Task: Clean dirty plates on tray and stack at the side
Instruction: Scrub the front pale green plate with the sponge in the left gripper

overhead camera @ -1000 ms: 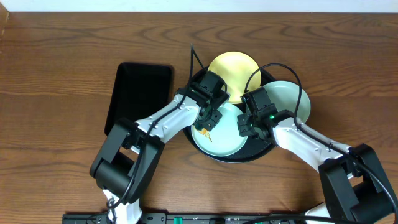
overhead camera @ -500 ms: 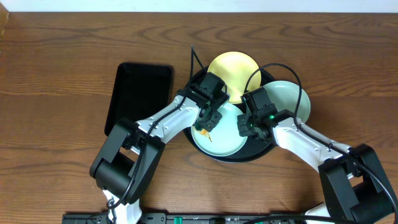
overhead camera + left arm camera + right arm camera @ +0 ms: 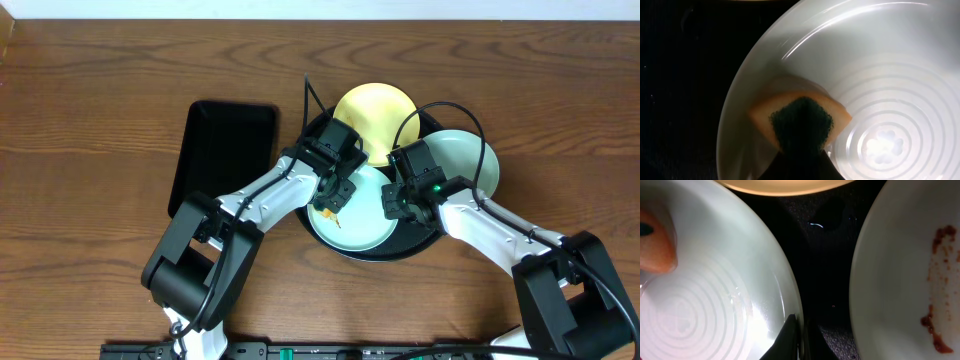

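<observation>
On the round black tray (image 3: 418,240) lie a pale yellow plate (image 3: 375,112), a mint plate (image 3: 468,160) with brown smears at the right, and a mint plate (image 3: 360,222) at the front. My left gripper (image 3: 333,197) is shut on a yellow sponge with a green scrub side (image 3: 800,119) and presses it on the front plate (image 3: 880,85) near its left rim. My right gripper (image 3: 396,201) is shut on that plate's right rim (image 3: 797,330). The right wrist view shows the front plate (image 3: 715,285), the smeared plate (image 3: 900,270), the yellow plate's edge (image 3: 780,185) and the sponge (image 3: 655,245).
A smaller rectangular black tray (image 3: 225,155) lies on the wooden table (image 3: 90,120) left of the round tray. A black cable (image 3: 312,92) rises by the round tray's far left rim. The arms' bases stand at the near edge.
The left gripper with the sponge has shifted very slightly left on the front plate. The right gripper and the plates have not moved.
</observation>
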Tool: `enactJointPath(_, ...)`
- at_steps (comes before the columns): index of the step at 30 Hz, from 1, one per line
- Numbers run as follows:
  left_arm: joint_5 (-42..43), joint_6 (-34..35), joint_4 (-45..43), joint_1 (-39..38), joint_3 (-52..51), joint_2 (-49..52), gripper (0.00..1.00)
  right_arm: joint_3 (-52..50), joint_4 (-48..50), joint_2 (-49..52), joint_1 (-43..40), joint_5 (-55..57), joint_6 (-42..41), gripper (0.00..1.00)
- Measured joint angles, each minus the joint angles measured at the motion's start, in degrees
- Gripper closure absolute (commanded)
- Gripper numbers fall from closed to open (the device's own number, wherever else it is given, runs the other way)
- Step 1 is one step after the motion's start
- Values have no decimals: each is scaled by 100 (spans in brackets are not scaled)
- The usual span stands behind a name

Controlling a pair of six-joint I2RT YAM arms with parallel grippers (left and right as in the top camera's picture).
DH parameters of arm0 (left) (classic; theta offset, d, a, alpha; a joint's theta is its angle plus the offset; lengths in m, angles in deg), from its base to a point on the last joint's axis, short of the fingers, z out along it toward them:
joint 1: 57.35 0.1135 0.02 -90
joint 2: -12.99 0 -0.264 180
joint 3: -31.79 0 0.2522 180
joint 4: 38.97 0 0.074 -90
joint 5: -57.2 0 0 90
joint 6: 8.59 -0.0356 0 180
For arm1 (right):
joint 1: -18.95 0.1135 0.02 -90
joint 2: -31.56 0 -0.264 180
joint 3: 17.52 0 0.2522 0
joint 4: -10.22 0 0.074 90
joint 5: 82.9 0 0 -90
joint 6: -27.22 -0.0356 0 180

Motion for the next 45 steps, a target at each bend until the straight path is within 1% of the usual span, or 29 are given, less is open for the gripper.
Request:
enactJointPath(15,302,289,92,31,-92,-61,93,0,0,0,0,0,0,99)
enactJointPath(33,540,1040,-144,57,-343,-181,93,0,0,0,0,0,0,99)
enactJointPath(41,562,1226,-186,-328,-413,-214,93,0,0,0,0,0,0,99)
enactJointPath(45,557,1366,-424,-472,-573,-286,93,2,2,0,-4,52,2,99)
